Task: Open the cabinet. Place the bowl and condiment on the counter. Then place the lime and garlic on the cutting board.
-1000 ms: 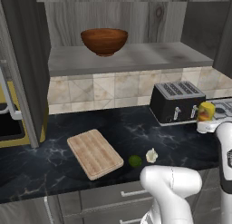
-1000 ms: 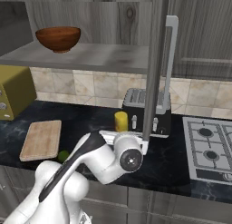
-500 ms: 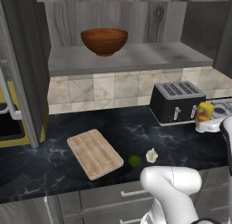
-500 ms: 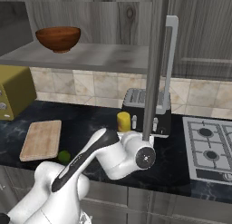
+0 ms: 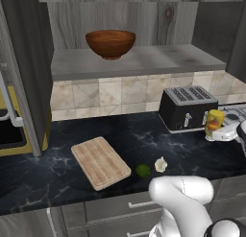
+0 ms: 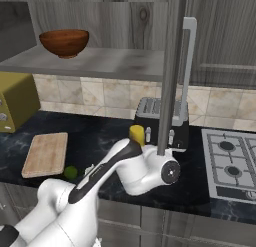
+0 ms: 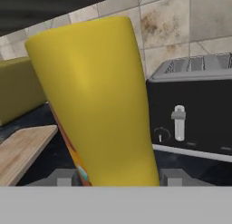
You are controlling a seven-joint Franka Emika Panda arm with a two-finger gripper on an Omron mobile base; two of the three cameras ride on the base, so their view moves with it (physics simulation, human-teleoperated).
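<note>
While the gripper (image 7: 116, 180) stands with its jaws on either side of the yellow condiment bottle (image 7: 97, 100), clamped on its lower body, the bottle's long axis runs upright with a slight lean, its wider end up in the hand view and the red-orange label at its lower edge. Seen from the left base view, the bottle (image 5: 214, 123) is held low over the black counter (image 5: 53, 169), just beside the black toaster (image 5: 185, 106). Farther out, the lime (image 5: 142, 170) and garlic (image 5: 161, 164) lie close together on the counter beside the cutting board (image 5: 100, 161), whose long axis runs diagonally. Above, the cabinet (image 5: 144, 58) stands open, with the wooden bowl (image 5: 110, 43) upright on its shelf.
</note>
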